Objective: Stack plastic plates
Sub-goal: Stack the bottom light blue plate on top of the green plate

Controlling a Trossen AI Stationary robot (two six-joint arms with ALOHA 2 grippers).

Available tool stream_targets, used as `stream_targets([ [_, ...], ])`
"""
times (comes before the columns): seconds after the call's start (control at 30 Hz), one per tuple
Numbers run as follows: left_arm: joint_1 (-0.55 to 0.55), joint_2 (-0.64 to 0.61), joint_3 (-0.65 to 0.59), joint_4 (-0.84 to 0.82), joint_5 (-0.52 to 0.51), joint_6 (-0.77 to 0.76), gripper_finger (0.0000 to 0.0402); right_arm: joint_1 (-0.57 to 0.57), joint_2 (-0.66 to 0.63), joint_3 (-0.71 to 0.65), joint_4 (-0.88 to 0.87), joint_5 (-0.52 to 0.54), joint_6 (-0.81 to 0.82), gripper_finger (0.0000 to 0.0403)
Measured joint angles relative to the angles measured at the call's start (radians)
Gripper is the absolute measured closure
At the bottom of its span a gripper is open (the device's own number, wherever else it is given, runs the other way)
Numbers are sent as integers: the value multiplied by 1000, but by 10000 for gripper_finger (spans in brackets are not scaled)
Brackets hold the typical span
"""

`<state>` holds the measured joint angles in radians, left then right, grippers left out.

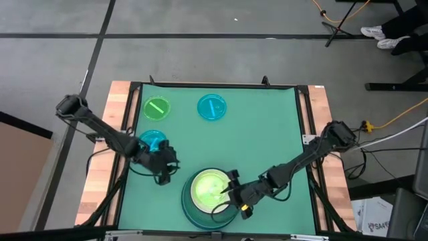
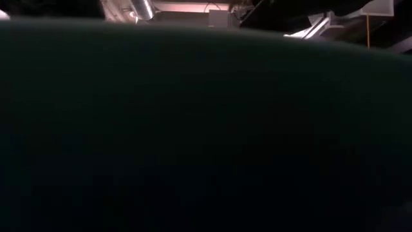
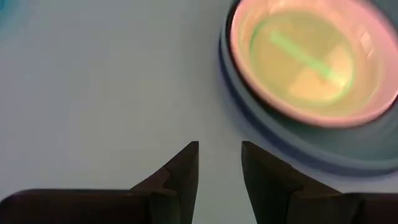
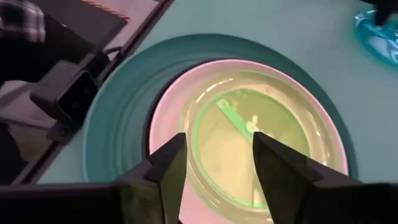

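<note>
High view: we see the right gripper (image 1: 232, 192) parted, empty, over the plate stack (image 1: 208, 194). Left gripper (image 1: 162, 171) parted, empty, beside it. Cyan plate (image 1: 151, 139), green plate (image 1: 157, 108), second cyan plate (image 1: 212, 107) lie apart beyond the stack.

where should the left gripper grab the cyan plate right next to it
Probably by the rim of the cyan plate, coming down from above on the edge nearest the left gripper. The plate lies flat on the green mat, so only its raised thin rim offers a pinch: one finger inside, one outside. Its near edge is partly under the arm.
</note>
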<state>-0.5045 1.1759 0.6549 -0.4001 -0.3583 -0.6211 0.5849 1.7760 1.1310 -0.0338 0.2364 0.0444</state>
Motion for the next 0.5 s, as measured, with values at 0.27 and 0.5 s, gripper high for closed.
stream_targets([
  [0.27,-151,17,9,-311,-21,-320,287,-3,0,-1,-53,122,-29,233],
  [0.5,-214,96,8,-487,-50,-452,287,-9,0,-1,-53,200,-79,233],
])
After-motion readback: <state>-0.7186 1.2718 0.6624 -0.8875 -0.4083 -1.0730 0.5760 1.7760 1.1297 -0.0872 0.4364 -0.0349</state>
